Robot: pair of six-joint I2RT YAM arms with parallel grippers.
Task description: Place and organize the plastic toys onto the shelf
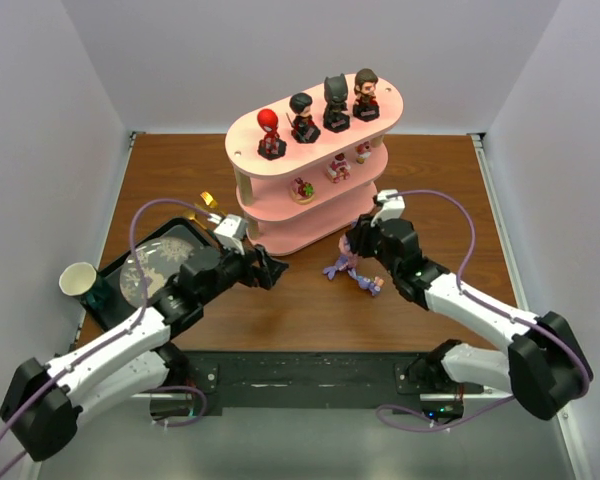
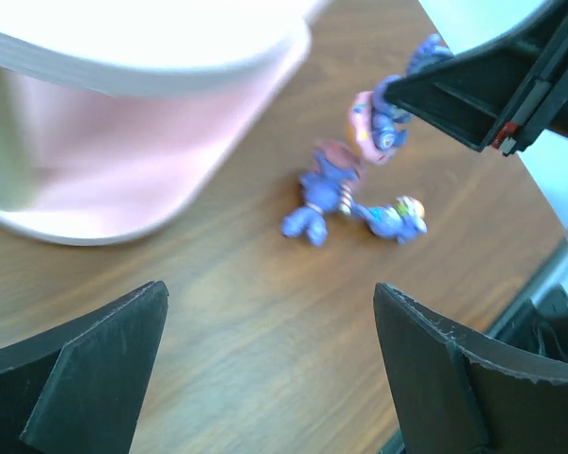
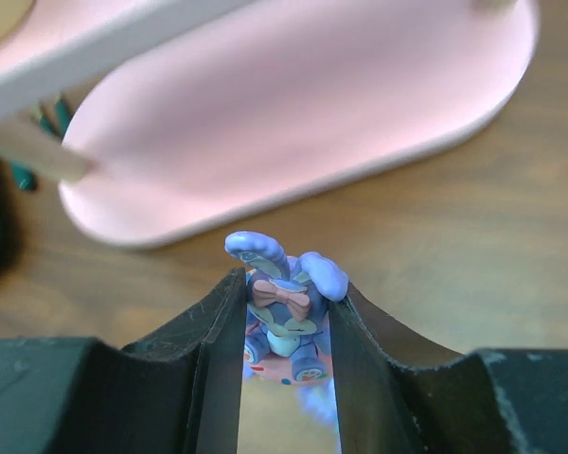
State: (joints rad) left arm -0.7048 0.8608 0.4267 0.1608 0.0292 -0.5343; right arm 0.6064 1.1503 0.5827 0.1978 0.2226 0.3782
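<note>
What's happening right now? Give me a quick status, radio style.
Left tool open, empty. Right tool shut on blue bunny toy, close to shelf. Two purple toys loose on table. Nothing blocking the shelf front.

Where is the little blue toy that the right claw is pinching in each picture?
Top view: the blue toy sits mid-picture in the right gripper, in front of the pink shelf.
Left wrist: blue toy upper right, right of the shelf.
Right wrist: blue toy bottom middle, below the shelf.
Shared landmark: the shelf's bottom board.
</note>
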